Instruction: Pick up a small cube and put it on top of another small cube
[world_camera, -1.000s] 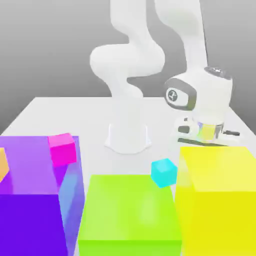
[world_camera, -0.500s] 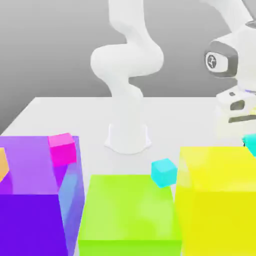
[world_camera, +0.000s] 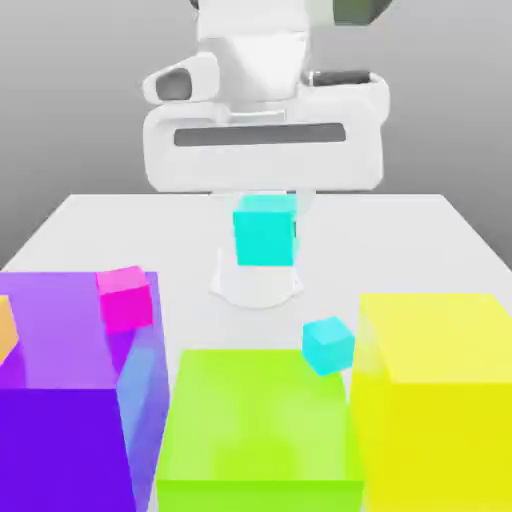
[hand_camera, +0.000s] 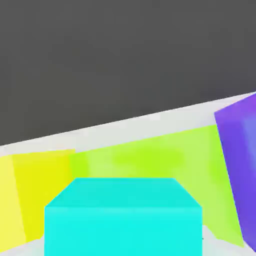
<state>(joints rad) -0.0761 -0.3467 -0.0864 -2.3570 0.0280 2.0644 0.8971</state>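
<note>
The gripper (world_camera: 265, 215) is clamped shut on one small cyan cube (world_camera: 265, 231), held in the air above the table (world_camera: 420, 235), w/ the other cyan cube (world_camera: 328, 344) resting lower down, betw. the green block (world_camera: 258, 425) & yellow block (world_camera: 435, 395). The cube looks rigid, light & smooth-faced, so prob. slippery. A grip on two opposite flat faces near mid-height seems best, leaving its underside free for stacking.
</note>
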